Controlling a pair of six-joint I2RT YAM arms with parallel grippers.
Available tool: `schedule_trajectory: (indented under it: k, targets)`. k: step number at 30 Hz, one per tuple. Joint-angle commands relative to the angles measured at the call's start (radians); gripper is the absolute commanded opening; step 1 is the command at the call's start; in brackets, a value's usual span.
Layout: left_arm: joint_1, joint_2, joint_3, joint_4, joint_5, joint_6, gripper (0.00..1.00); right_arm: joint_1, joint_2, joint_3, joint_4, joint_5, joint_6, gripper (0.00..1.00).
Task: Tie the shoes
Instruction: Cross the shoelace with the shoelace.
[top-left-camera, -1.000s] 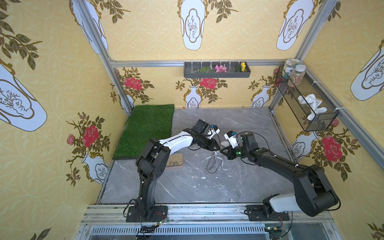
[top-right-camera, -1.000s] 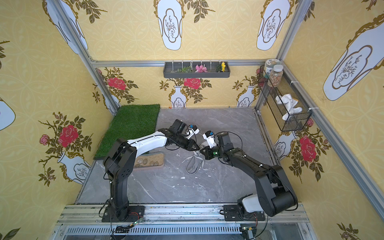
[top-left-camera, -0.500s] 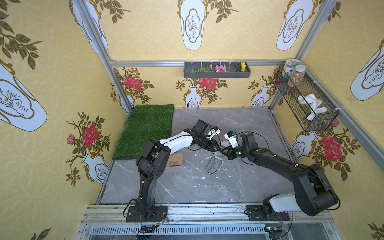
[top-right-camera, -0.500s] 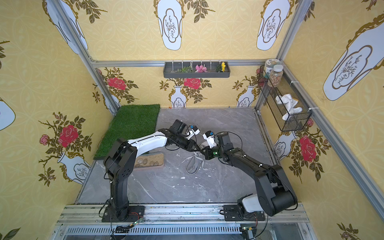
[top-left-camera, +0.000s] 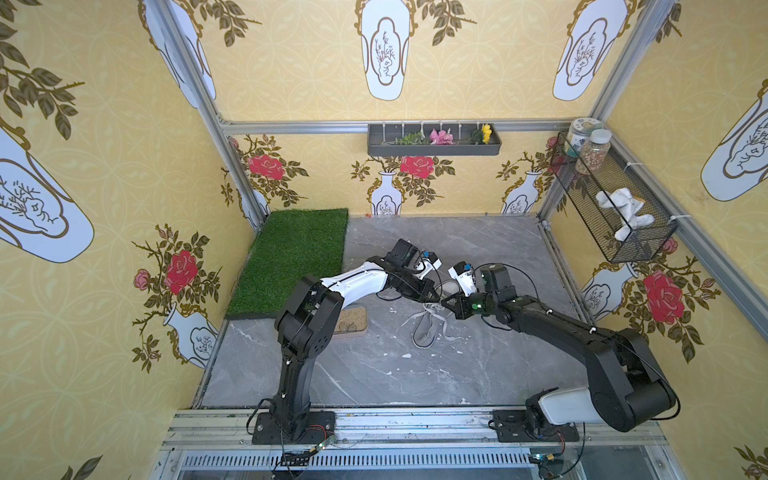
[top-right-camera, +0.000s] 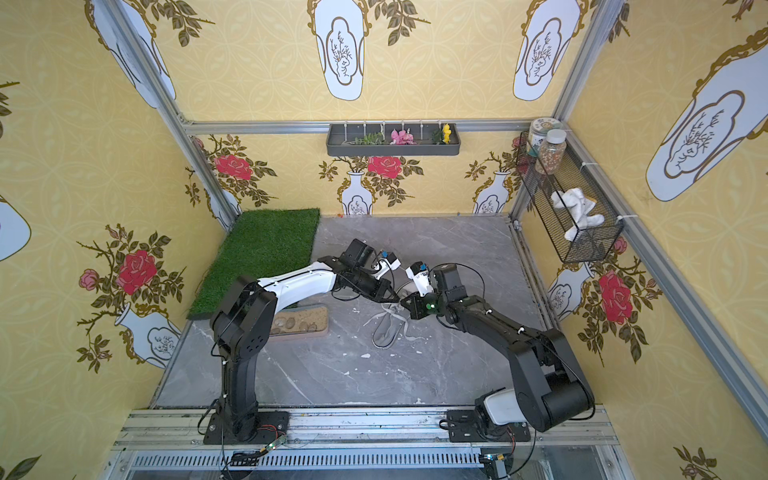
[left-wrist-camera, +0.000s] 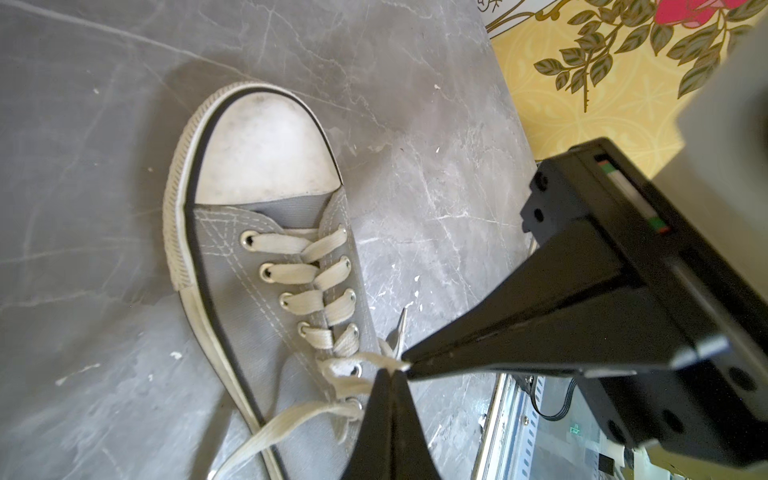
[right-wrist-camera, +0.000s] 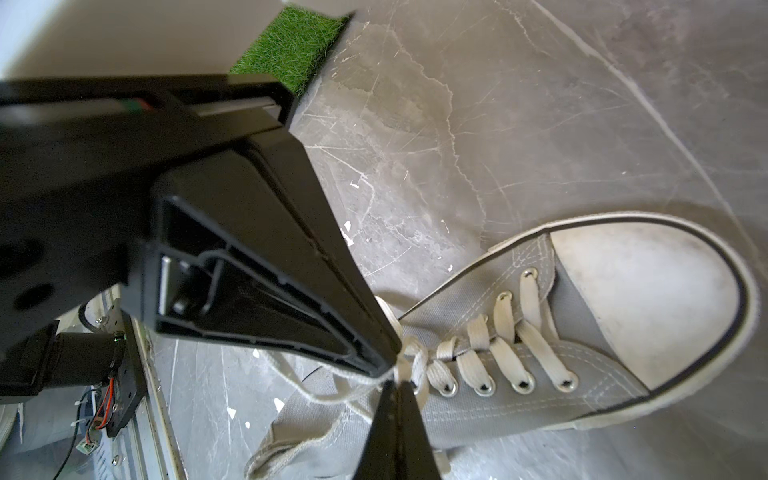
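A grey canvas shoe (top-left-camera: 424, 332) (top-right-camera: 385, 328) with a white toe cap lies on the grey floor between the two arms, toe toward the back wall. Its pale laces (left-wrist-camera: 291, 424) trail loose past the top eyelets. In the left wrist view my left gripper (left-wrist-camera: 390, 372) is shut, with a lace strand pinched at its tips above the top eyelets. My right gripper (right-wrist-camera: 392, 384) is shut on a lace at the same spot. The two tips nearly touch over the shoe's (left-wrist-camera: 224, 270) throat. The heel is in view in front of the grippers.
A tan tray of pebbles (top-left-camera: 353, 322) sits left of the shoe, partly behind the left arm. A green turf mat (top-left-camera: 291, 257) covers the back left floor. A wire basket (top-left-camera: 615, 208) hangs on the right wall, and a flower shelf (top-left-camera: 434, 141) on the back wall.
My left gripper's fingers have closed from partly open onto the lace. Both arms stay almost where they were over the shoe.
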Motion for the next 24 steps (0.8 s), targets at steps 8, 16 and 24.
schedule_trajectory:
  k: [8,16,24]
  targets:
    - [0.002,0.011,0.012,-0.033,0.025,0.014,0.0,0.002,0.007,0.011,-0.004,0.007,0.011,0.13]
    - [0.002,0.012,0.018,-0.046,0.016,0.018,0.0,0.0,-0.009,0.012,-0.038,0.021,0.025,0.27]
    - [0.002,0.012,0.022,-0.047,0.02,0.01,0.0,0.0,-0.04,0.009,-0.076,0.065,0.045,0.34]
